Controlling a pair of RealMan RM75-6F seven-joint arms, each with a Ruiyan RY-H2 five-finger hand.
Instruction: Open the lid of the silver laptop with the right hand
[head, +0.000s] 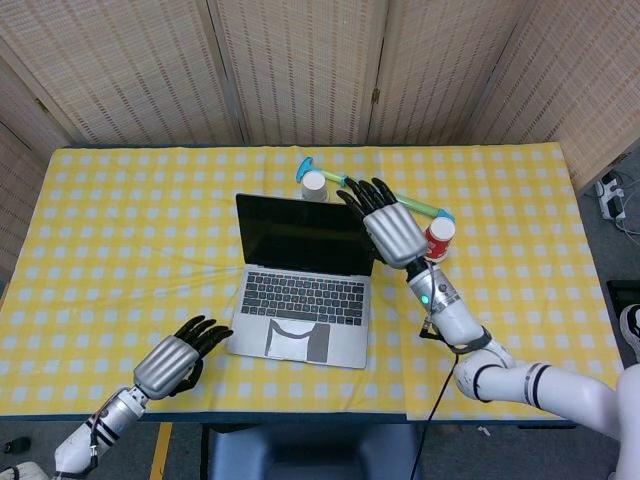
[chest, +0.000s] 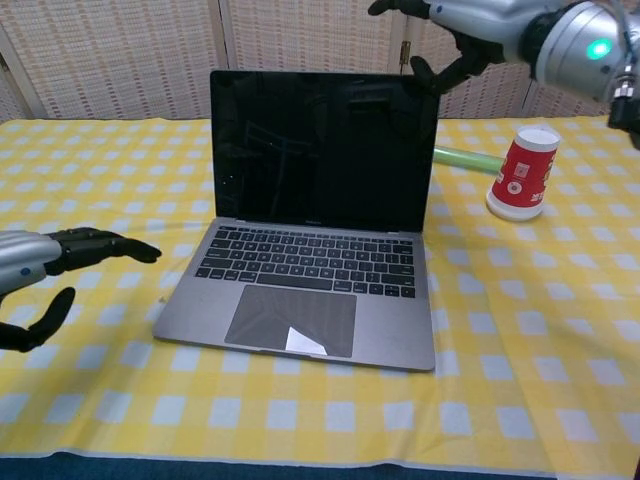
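Observation:
The silver laptop stands in the middle of the yellow checked table with its lid upright and its dark screen facing me. My right hand hovers above the lid's top right corner, fingers spread, holding nothing and apart from the lid. My left hand floats to the left of the laptop's front left corner, fingers apart, clear of the base.
A red paper cup stands upside down right of the laptop. A green stick lies behind it. A white cup with a blue piece sits behind the lid. Wicker screens line the back.

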